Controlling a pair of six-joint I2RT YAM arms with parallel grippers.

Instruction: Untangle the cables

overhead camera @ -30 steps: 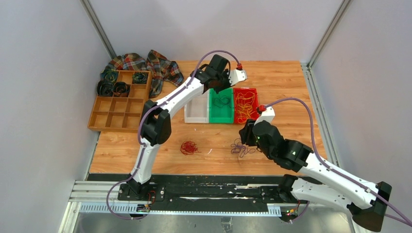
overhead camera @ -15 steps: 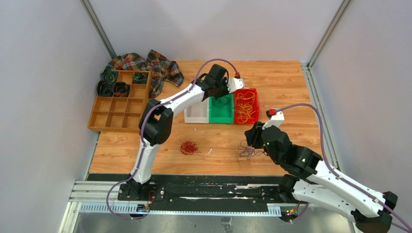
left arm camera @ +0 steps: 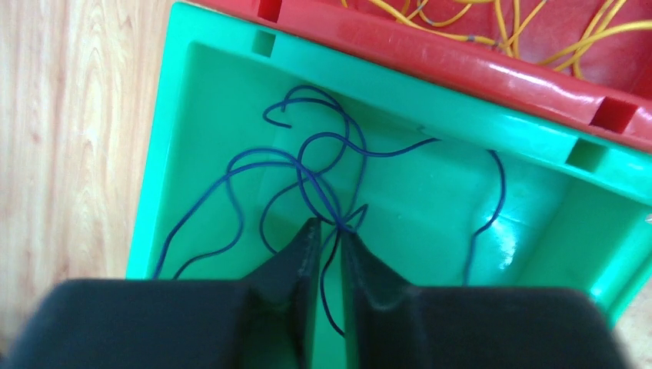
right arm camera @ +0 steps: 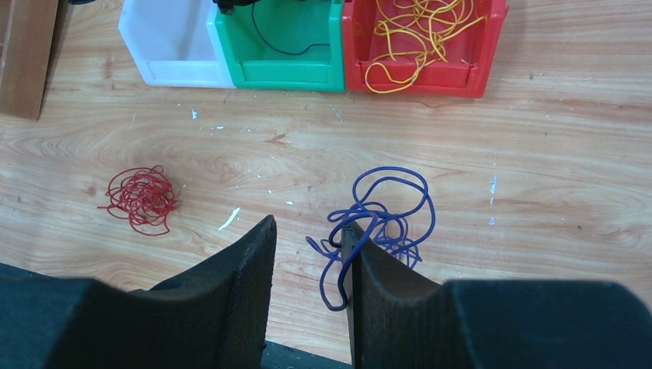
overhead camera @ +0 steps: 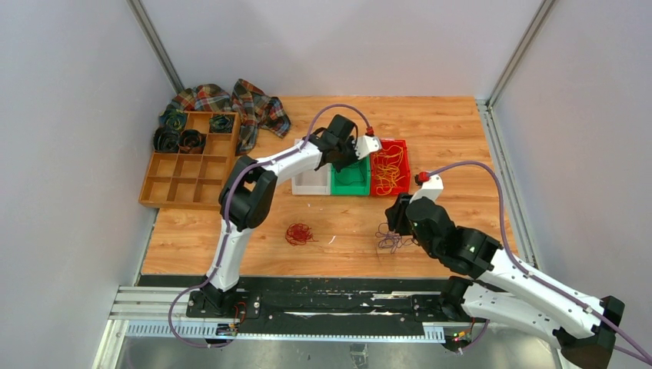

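at the far middle of the table (right arm camera: 538, 192), three bins stand touching in a row: white bin (right arm camera: 184, 73), green bin (left arm camera: 158, 154), red bin (right arm camera: 430, 77). left gripper (left arm camera: 330, 227) is down inside the green bin, tips toward its floor. its fingers (left arm camera: 296, 265) are parted by a narrow gap, clearly wider than the wire. a dark blue cable (left arm camera: 319, 198) lies looped on the bin floor, and one strand runs through that gap without being pinched: released. the red bin holds a loose heap of yellow cables (right arm camera: 419, 34). nearer the arms, on the bare wood, a blue cable tangle (right arm camera: 377, 219) lies right of centre, and a red cable tangle (right arm camera: 142, 198) lies well apart to its left. right gripper (right arm camera: 309, 224) is well above the table, over the blue tangle, jaws standing apart, nothing clamped. one blue loop lies in the gap, close to the finger on the right of the wrist view; contact cannot be told. far left corner: a wooden tray (overhead camera: 184, 178) with compartments, dark rolls (overhead camera: 178, 138) in its far cells, a plaid cloth (overhead camera: 254, 104) bunched just behind it.
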